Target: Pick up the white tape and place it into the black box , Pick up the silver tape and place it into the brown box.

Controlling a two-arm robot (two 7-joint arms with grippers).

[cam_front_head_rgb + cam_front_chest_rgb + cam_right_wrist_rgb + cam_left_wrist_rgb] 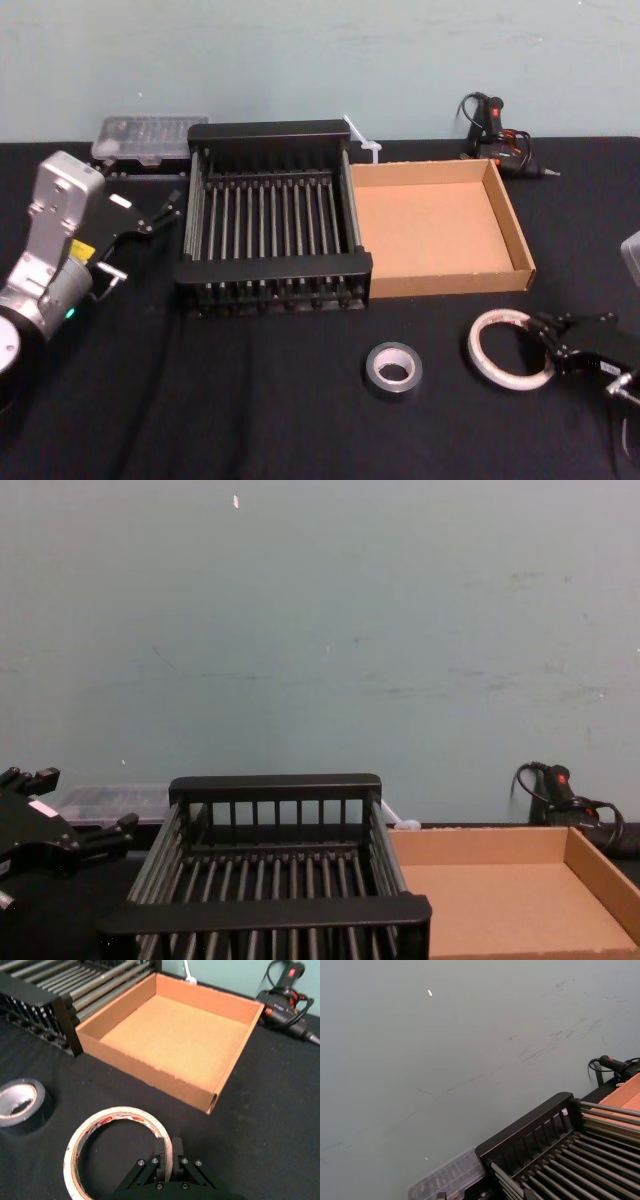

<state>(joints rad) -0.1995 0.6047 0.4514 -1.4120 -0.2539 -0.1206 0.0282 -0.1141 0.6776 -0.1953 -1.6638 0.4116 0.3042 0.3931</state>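
The black slatted plastic crate [275, 268] stood left of and beyond the flat white labelled tape roll [120, 1114], past the tan cardboard tray [450, 282]. The right gripper [168, 1149], nearer, pinched the roll's wall just above the table. The left gripper [75, 810] idled, jaws apart, beside the crate.

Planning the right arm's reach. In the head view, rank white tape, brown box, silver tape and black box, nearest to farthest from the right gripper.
1. white tape, held by the right gripper
2. brown box, front corner just behind
3. silver tape, leftward
4. black box, farther left, behind
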